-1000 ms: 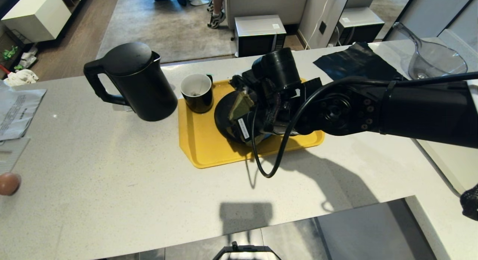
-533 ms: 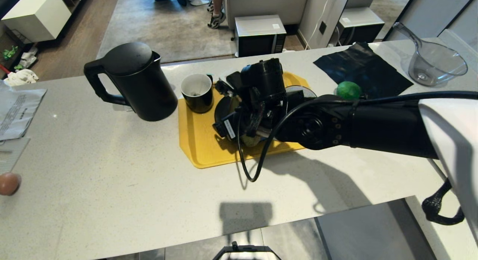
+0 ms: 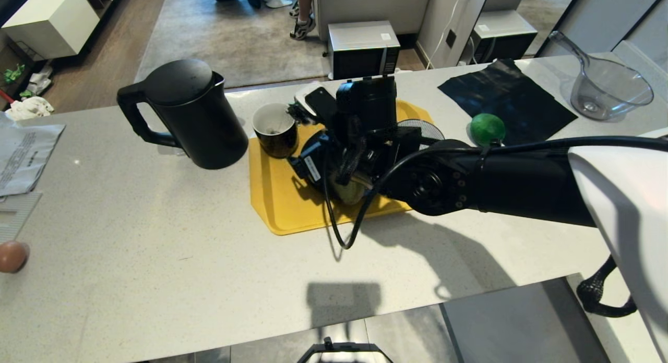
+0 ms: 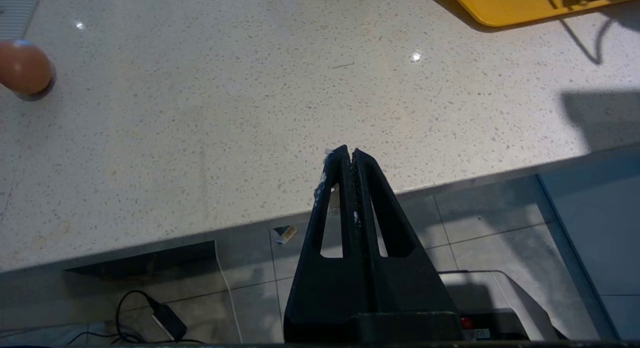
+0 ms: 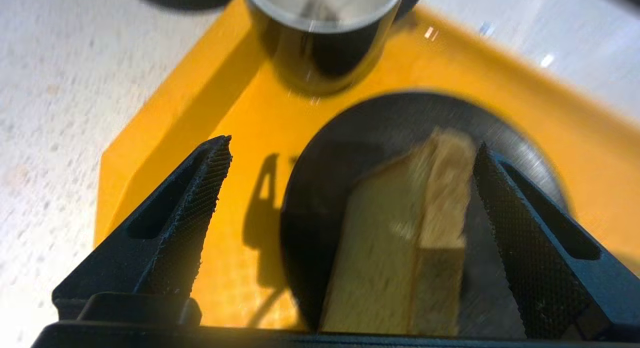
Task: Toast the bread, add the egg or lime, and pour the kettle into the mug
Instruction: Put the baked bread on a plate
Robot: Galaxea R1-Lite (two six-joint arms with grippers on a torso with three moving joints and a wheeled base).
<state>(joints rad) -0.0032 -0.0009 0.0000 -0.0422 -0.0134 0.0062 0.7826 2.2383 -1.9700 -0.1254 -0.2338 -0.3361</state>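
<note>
My right gripper (image 5: 353, 144) hangs open over a black plate (image 5: 345, 138) on the yellow tray (image 5: 235, 123). The bread (image 5: 395, 258), pale green with a brown crust, rests tilted on the plate between the wide-apart fingers, close beside one of them. The black mug (image 3: 275, 129) stands on the tray's far left corner, and the tall black kettle (image 3: 182, 112) stands left of it on the counter. The lime (image 3: 487, 129) lies right of the tray, behind my right arm (image 3: 469, 180). A brown egg (image 4: 22, 68) sits at the counter's left edge. My left gripper (image 4: 348, 153) is parked shut at the near counter edge.
A black mat (image 3: 501, 92) and a clear plastic jug (image 3: 605, 86) lie at the far right. Papers (image 3: 21, 154) lie at the far left. A striped bowl (image 3: 420, 129) peeks out behind my right wrist. A person's feet (image 3: 302, 21) show on the floor beyond.
My right wrist rolled and shifted left over the plate while its fingers opened. The bread left the grip and now rests on the plate. The lime came into view.
</note>
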